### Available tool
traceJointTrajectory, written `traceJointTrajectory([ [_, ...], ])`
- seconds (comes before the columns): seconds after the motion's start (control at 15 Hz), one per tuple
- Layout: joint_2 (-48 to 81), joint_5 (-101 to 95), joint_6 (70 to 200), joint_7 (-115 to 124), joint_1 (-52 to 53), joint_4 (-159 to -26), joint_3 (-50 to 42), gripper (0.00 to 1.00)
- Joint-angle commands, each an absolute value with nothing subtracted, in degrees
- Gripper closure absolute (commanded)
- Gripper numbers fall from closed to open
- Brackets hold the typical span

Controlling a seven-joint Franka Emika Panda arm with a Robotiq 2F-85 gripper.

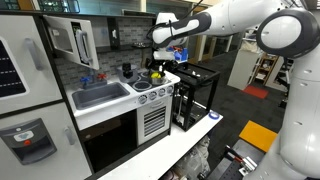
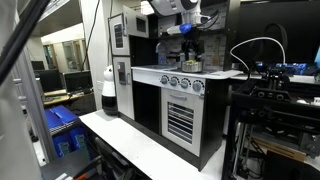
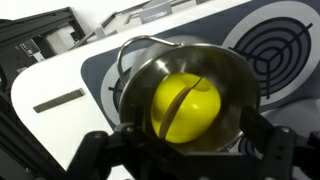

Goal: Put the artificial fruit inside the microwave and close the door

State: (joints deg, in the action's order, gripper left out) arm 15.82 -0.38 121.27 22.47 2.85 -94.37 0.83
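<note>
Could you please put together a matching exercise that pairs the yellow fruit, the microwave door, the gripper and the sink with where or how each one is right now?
Things:
1. artificial fruit
2. door
3. gripper
4. sink

Places or states:
A. swung open
B. set into the counter beside the stovetop
C. lying inside the metal pot
D. above the pot, jaws apart

Pairs: 1-C, 2-A, 3-D, 4-B

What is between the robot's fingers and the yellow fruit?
In the wrist view, only open air; the fruit sits inside the metal pot.
</note>
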Motion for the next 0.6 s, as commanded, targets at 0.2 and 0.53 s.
traceJointTrajectory([
  [0.2,16.3,1.0,118.9,21.7,2.9,-93.6,0.2,0.04],
  [0.53,16.8,0.0,118.8,22.2,3.2,-93.2,0.0,0.05],
])
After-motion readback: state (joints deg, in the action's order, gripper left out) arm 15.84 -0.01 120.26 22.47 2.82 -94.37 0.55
